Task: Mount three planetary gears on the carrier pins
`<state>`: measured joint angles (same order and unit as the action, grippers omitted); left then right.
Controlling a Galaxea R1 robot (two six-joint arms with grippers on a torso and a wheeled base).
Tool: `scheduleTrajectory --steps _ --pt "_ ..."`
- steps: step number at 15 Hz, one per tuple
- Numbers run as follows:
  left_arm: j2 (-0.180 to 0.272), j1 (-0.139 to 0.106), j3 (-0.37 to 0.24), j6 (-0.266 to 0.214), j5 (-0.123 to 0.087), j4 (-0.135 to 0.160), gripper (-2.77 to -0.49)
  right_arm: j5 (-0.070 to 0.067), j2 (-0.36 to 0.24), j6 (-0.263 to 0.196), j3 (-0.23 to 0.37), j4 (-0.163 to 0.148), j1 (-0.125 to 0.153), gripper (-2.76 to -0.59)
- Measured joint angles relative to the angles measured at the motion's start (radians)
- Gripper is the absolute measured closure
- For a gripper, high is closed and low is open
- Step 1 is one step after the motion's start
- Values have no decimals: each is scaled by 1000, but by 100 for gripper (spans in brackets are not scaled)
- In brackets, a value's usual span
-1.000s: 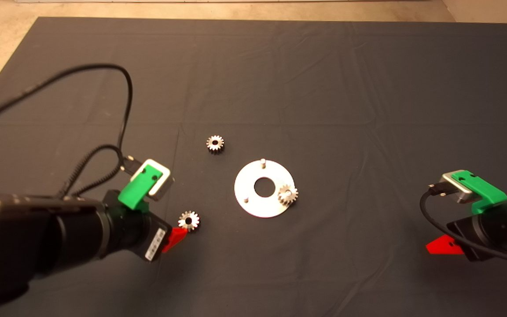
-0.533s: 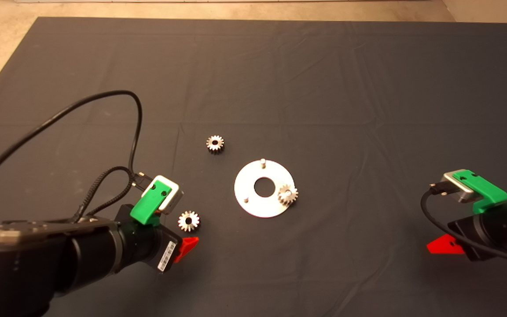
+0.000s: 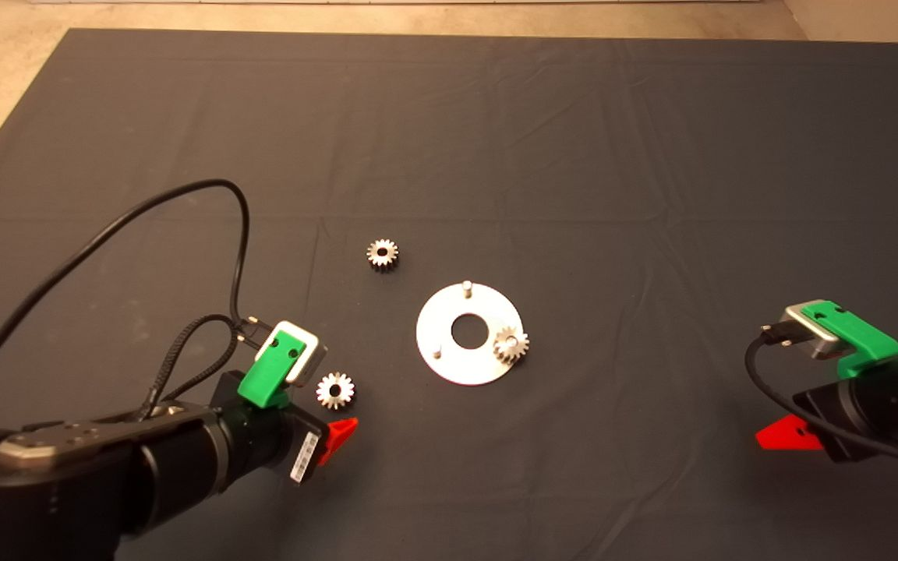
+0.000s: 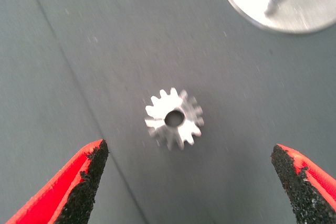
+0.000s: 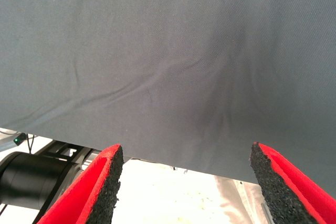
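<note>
Dark mat (image 3: 574, 156) on desk: I had left gripper (image 4: 189, 182) spread wide, empty, over loose gear (image 4: 174, 118) near front edge. Next: lower, pinch, carry to bare pin (image 3: 436, 353) on disc (image 3: 449, 366). Right gripper (image 5: 186, 182) parked, spread, empty, near desk's right edge.

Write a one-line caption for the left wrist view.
Open left gripper poised over a loose planetary gear on the mat.

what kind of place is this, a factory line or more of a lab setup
Probably a lab test bench, not a line: one dark mat over a table, bare floor beyond, a carrier disc with loose planetary gears, and cabled wrist cameras on both arms.
</note>
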<state>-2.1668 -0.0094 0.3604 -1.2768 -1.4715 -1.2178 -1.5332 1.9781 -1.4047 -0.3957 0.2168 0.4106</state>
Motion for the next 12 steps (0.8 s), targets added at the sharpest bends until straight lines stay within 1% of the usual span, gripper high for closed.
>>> scheduleTrajectory --steps 1,2,3,4,5,7,8,9,10,11,12 --pt "0 7 6 0 11 -17 -222 0 0 0 0 0 0 -178" --pt "0 18 16 1 33 -26 -222 0 0 0 0 0 0 -178" --pt "0 32 29 3 61 -33 -222 0 0 0 0 0 0 -178" --pt "0 46 47 8 80 -37 -222 0 0 0 0 0 0 -178" --pt "0 53 59 23 84 -42 -222 0 0 0 0 -1 0 -178" --pt "0 57 69 29 92 -64 -222 0 0 0 0 -1 0 -178" --pt "0 67 72 30 96 -86 -222 0 0 0 0 -1 0 -178" --pt "0 84 74 31 98 -110 -222 0 0 0 0 -1 0 -178" --pt "-3 100 80 35 105 -126 -222 0 0 0 0 -1 0 -178" --pt "-5 108 92 40 117 -133 -222 0 0 0 0 -1 0 -178" --pt "-7 111 107 48 132 -138 -222 1 0 0 0 -1 1 -178"
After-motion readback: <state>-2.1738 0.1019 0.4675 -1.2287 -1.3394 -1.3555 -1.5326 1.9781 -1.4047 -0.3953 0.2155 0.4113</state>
